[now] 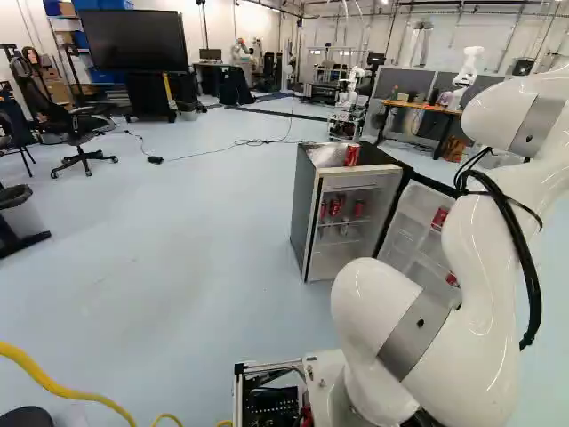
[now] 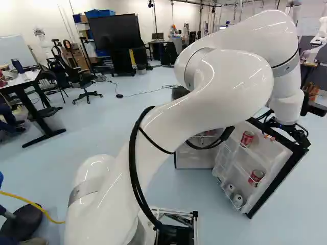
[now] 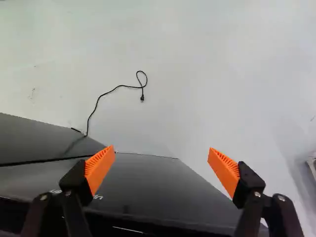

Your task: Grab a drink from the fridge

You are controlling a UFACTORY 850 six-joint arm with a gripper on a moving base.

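Observation:
In the right base view my gripper (image 2: 297,133) is at the top outer edge of the opened fridge door (image 2: 271,158). Its two orange-padded fingers stand wide open in the wrist view, the gripper (image 3: 162,164) holding nothing, with the door's dark outer face (image 3: 163,190) beneath and between them. The small fridge (image 1: 304,209) stands open in the left base view, several red cans (image 1: 334,207) on its inner shelf. One red can (image 1: 352,155) stands on top beside a crumpled clear bag (image 1: 327,155). Door racks carry red cans (image 2: 247,138) and whitish cans (image 2: 238,199).
A thin black cord (image 3: 118,87) lies on the floor beyond the door. Desks, office chairs (image 1: 82,133) and a large screen (image 1: 135,42) stand farther off. Another robot (image 1: 468,68) is behind the fridge. A yellow cable (image 1: 53,384) runs beside the base.

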